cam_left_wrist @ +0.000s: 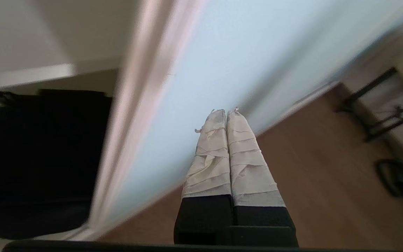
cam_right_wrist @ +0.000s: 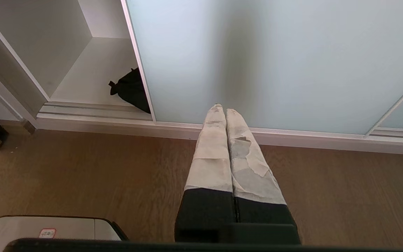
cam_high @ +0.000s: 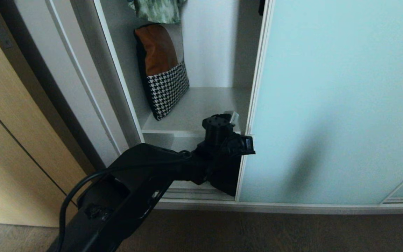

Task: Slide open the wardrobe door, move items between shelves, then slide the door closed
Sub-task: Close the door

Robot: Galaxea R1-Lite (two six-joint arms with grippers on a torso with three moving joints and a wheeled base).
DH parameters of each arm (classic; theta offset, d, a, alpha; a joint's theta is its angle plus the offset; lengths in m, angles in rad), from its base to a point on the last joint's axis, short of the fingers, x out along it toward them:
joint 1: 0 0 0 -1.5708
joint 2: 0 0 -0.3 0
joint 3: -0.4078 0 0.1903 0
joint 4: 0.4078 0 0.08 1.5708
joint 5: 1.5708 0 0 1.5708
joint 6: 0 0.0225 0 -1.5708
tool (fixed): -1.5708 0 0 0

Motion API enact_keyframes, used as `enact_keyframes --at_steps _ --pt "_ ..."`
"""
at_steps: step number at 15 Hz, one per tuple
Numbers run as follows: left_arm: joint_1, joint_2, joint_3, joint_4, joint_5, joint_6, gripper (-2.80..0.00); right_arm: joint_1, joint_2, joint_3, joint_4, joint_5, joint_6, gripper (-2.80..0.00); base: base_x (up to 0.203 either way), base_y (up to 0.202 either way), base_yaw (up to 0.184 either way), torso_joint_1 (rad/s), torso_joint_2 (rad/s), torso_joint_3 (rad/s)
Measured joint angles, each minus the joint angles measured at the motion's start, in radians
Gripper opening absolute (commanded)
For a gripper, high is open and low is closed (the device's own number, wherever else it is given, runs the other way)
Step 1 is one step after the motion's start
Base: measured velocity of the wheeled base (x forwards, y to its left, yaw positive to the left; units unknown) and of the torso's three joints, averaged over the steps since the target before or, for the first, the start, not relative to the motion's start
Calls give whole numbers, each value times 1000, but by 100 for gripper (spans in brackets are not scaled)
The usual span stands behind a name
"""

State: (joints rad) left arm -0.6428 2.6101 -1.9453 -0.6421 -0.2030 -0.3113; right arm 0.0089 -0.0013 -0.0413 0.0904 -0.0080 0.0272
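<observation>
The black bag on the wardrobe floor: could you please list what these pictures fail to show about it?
- Head view: the left arm covers most of the black bag.
- Right wrist view: the sliding door hides its far side.
- Left wrist view: blurred and dark, its shape unclear; whether anything lies behind it cannot be told.

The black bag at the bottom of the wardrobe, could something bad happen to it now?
Maybe. The black bag lies on the bottom shelf right beside the sliding door edge, so a closing door might pinch it. The left gripper is shut and close to the glass, so it could bump or scrape the panel. Its fingers must open before a grab, or they may just push the soft bag deeper.
</observation>
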Motion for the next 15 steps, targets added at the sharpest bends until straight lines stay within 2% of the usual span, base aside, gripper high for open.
enact_keyframes --at_steps 6,10,13,15 --pt "101 -21 0 1 53 17 -280 0 0 0 0 0 0 -280 0 0 0 0 0 0" --pt "143 -159 36 25 184 24 -280 0 0 0 0 0 0 -280 0 0 0 0 0 0" --pt "152 -386 165 82 224 55 -280 0 0 0 0 0 0 -280 0 0 0 0 0 0" --pt "156 -593 325 108 261 130 -280 0 0 0 0 1 0 -280 0 0 0 0 0 0"
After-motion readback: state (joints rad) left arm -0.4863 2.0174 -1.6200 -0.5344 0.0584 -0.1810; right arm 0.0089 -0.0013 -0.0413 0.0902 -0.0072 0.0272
